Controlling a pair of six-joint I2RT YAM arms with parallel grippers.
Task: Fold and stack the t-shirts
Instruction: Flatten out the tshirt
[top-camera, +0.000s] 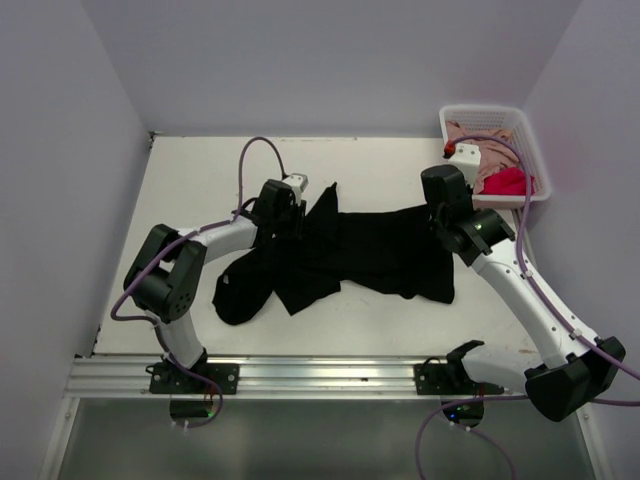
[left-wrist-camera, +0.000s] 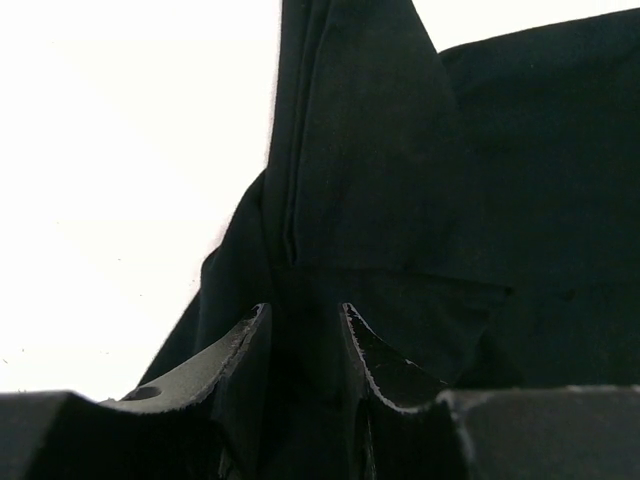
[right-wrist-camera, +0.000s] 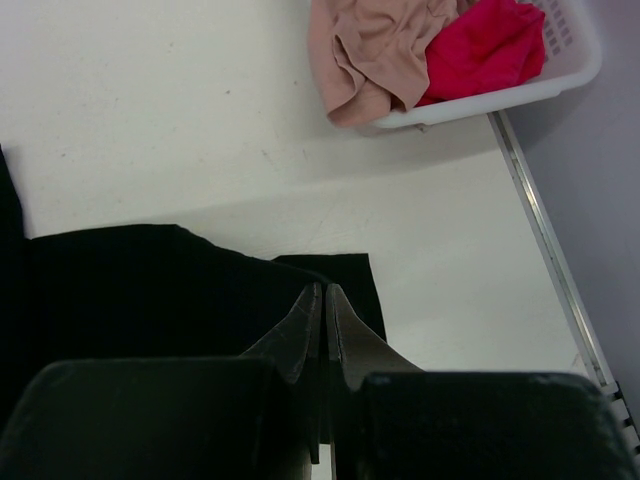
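Note:
The large black t-shirt (top-camera: 370, 250) lies spread and rumpled across the middle of the white table. My left gripper (top-camera: 293, 222) sits at its upper left part. In the left wrist view the left gripper (left-wrist-camera: 300, 310) is part open around a bunched ridge of the black t-shirt (left-wrist-camera: 380, 150), which fills the space between the jaws. My right gripper (top-camera: 445, 222) is at the shirt's upper right corner. In the right wrist view the right gripper (right-wrist-camera: 324, 288) has its jaws pressed together where the black t-shirt (right-wrist-camera: 130, 290) edge meets the tips.
A white lattice basket (top-camera: 480, 108) stands at the far right corner, holding a dusty pink t-shirt (top-camera: 490, 145) and a bright red t-shirt (top-camera: 505, 182). The right wrist view shows the basket (right-wrist-camera: 560, 85), pink shirt (right-wrist-camera: 370, 50) and red shirt (right-wrist-camera: 485, 45). Walls enclose the table.

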